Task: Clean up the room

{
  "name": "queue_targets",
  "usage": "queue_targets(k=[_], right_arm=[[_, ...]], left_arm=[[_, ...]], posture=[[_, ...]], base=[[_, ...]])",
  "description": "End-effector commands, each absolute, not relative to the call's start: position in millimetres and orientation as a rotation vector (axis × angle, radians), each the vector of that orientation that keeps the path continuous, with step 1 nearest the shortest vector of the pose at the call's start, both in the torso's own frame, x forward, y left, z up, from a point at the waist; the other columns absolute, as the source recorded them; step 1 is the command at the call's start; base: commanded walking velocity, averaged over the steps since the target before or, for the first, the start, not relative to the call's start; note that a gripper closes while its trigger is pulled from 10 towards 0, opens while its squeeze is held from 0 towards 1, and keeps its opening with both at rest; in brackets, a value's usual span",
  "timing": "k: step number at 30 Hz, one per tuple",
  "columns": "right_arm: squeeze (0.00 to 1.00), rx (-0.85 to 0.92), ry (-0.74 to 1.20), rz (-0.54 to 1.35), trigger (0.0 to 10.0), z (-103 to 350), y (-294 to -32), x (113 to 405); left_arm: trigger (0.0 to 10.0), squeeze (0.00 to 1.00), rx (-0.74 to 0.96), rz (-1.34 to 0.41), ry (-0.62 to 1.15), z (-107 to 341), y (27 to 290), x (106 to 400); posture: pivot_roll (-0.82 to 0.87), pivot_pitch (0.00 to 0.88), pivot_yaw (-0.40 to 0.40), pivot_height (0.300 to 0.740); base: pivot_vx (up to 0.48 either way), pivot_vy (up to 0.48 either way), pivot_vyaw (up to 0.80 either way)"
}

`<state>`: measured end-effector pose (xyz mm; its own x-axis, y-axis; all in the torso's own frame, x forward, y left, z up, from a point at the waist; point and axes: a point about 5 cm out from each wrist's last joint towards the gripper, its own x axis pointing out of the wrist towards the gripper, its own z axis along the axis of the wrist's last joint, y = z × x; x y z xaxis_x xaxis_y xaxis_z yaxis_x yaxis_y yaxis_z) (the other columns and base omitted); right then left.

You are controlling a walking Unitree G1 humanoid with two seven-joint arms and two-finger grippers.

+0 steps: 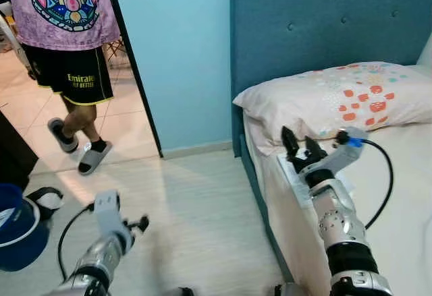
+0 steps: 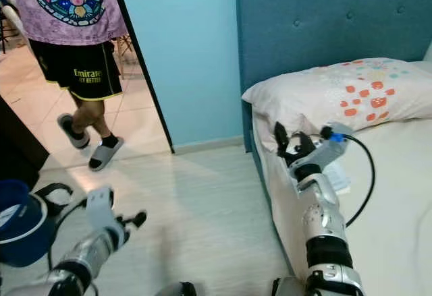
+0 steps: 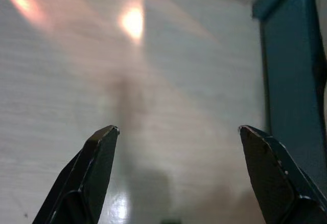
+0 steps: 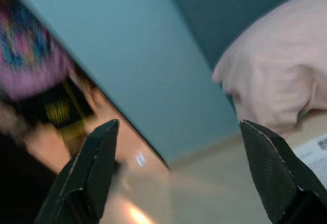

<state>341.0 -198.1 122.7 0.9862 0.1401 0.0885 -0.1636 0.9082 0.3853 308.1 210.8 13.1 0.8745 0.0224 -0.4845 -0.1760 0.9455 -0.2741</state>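
A white printed sheet (image 1: 295, 180) lies on the bed (image 1: 408, 195) near its left edge, just in front of a floral pillow (image 1: 337, 97). My right gripper (image 1: 300, 145) is raised over that edge, above the sheet, and stands open with nothing between its fingers. The right wrist view looks past the open right gripper (image 4: 179, 127) at the pillow (image 4: 276, 81) and a corner of the sheet (image 4: 314, 152). My left gripper (image 1: 138, 226) is held low over the pale floor (image 3: 153, 81), open and empty.
A person (image 1: 67, 40) in sandals stands in the doorway at the back left. A blue bin (image 1: 17, 232) with a white handle sits on the floor at my left, beside dark furniture (image 1: 10, 154). The teal headboard (image 1: 324, 19) meets a light blue wall (image 1: 175, 53).
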Motion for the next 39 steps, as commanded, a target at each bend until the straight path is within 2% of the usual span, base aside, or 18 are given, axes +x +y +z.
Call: queue_targets(k=[1, 5, 12, 16, 23, 28, 33, 36, 39], right_arm=[[0.0, 0.372, -0.036, 0.182, 10.0, 118.5, -192.2, 340.4], [0.0, 0.276, 0.058, 0.237, 10.0, 101.8, -179.3, 336.9], [0.0, 0.142, 0.2, 0.328, 10.0, 78.1, -162.2, 329.3], [0.0, 0.064, 0.317, 0.356, 10.0, 56.0, -154.1, 326.0], [0.0, 0.07, 0.359, 0.347, 10.0, 46.3, -154.4, 323.4], [0.0, 0.114, 0.402, 0.278, 10.0, 33.7, -156.9, 318.2], [0.0, 0.117, 0.433, 0.268, 10.0, 24.7, -153.3, 313.4], [0.0, 0.105, 0.475, 0.254, 10.0, 14.1, -151.1, 306.9], [0.0, 0.103, 0.478, 0.24, 10.0, 13.9, -153.8, 307.2]], left_arm=[[10.0, 0.0, -0.321, 0.129, 0.518, 7.4, 213.5, 302.3], [10.0, 0.0, -0.326, 0.116, 0.523, 5.1, 202.8, 302.7], [10.0, 0.0, -0.361, 0.124, 0.575, -10.1, 188.8, 290.3], [10.0, 0.0, -0.239, -0.004, 0.643, -23.3, 165.7, 278.3], [10.0, 0.0, -0.256, 0.006, 0.652, -26.8, 163.1, 274.3], [10.0, 0.0, -0.196, 0.031, 0.744, -44.7, 172.1, 251.4], [10.0, 0.0, -0.144, 0.052, 0.818, -56.7, 180.3, 233.7], [10.0, 0.0, -0.111, 0.075, 0.904, -70.2, 187.9, 210.9], [10.0, 0.0, -0.104, 0.075, 0.927, -73.6, 188.4, 205.0]], posture=[[-0.03, 0.0, 0.061, 0.639], [-0.03, 0.0, 0.029, 0.653], [0.0, 0.0, -0.078, 0.677], [0.04, 0.0, -0.127, 0.696], [0.06, 0.0, -0.125, 0.715], [0.05, 0.0, -0.11, 0.739], [0.05, 0.0, -0.09, 0.74], [0.05, 0.0, -0.09, 0.74], [0.04, 0.0, -0.072, 0.74]], base=[[0.0, 0.0, 0.0], [0.0, 0.0, 0.0], [0.0, 0.0, 0.0], [0.0, 0.0, 0.0], [0.0, 0.0, 0.0], [0.0, 0.0, 0.0], [0.0, 0.0, 0.0], [0.0, 0.0, 0.0], [0.0, 0.0, 0.0]])
